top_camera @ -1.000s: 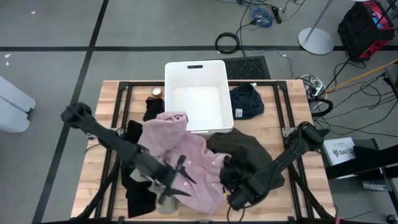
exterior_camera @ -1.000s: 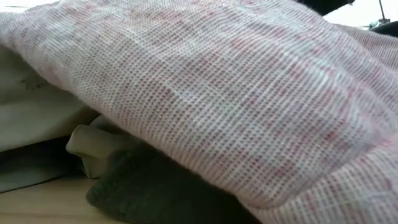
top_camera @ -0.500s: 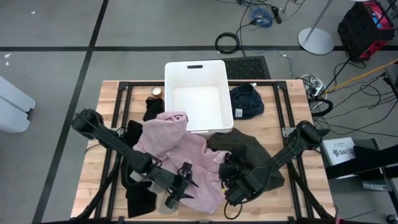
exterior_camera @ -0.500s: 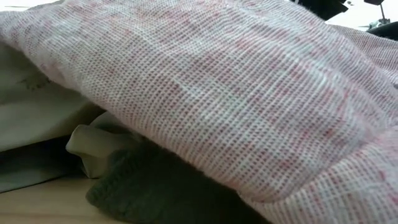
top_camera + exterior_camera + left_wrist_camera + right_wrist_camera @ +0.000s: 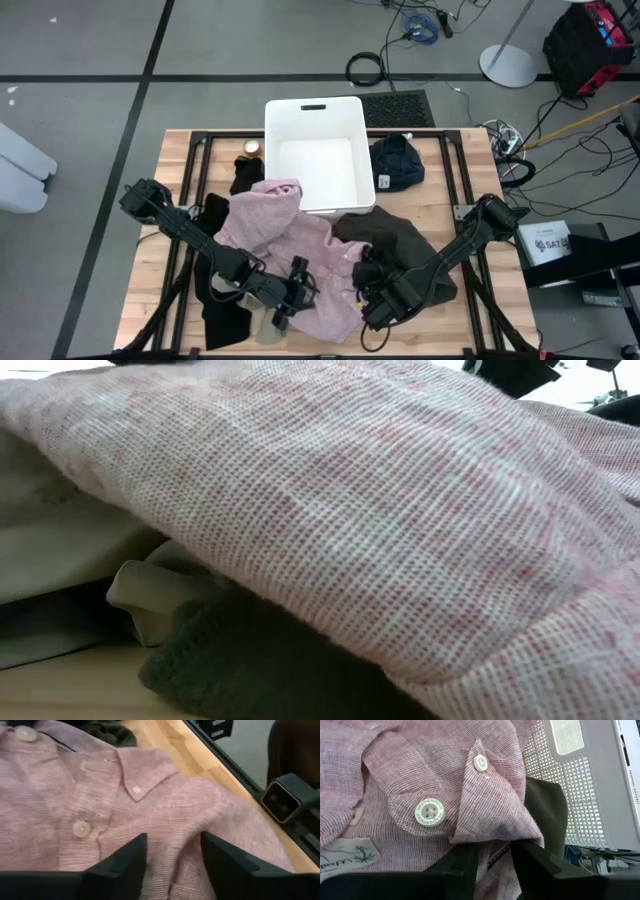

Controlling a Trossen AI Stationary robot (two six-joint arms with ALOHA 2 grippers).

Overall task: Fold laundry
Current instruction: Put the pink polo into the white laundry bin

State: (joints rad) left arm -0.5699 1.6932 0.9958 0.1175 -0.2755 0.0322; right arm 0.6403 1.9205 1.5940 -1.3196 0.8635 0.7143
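Pink shirt (image 5: 290,245) lies at both hands' fingertips

We see the left gripper (image 5: 172,857), fingers parted, poised over the buttoned pink shirt (image 5: 150,810) spread across the wooden table (image 5: 187,755).

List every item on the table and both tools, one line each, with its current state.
pink shirt: crumpled, unfolded, spread over other garments
olive-grey garment: bunched, unfolded, beside the shirt
navy garment: in a heap next to the bin
black garments: unfolded, partly under the shirt
beige garment: crumpled under the shirt
white bin: upright, empty
left tool: open, over the shirt
right tool: gripping the shirt's collar edge
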